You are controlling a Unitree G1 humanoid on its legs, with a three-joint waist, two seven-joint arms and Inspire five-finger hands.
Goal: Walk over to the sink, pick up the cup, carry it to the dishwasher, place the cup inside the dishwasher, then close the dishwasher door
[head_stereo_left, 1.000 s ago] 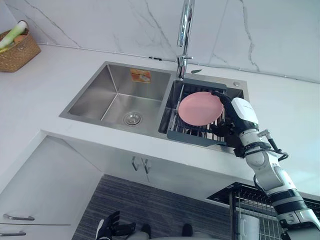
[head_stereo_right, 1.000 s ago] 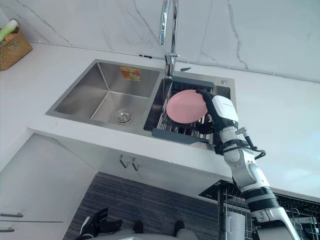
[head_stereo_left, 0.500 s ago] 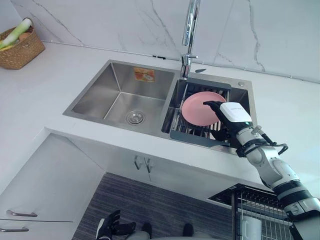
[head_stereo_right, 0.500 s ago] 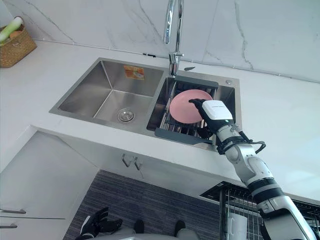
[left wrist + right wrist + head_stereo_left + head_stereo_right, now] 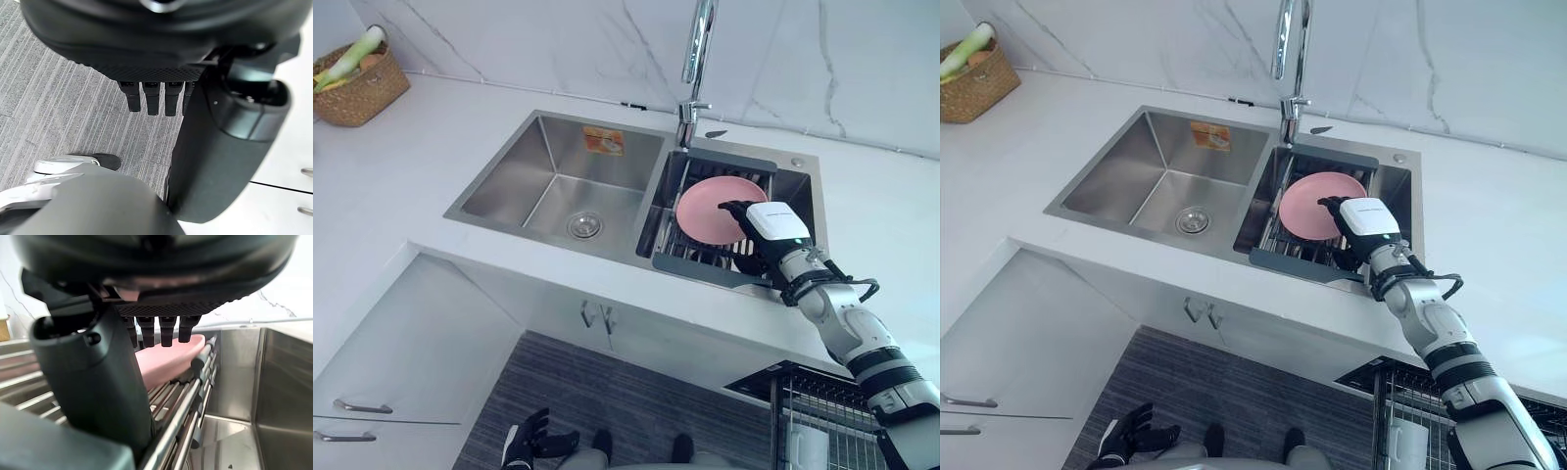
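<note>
Plate (image 5: 710, 211) in sink rack (image 5: 700, 270), R hand (image 5: 773, 223) fingers (image 5: 145, 330) over it.

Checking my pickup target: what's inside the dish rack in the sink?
A pink plate lies in the dish rack, the right hand at its edge. Whatever sits beneath the plate and hand is covered. The left hand hangs low.
</note>
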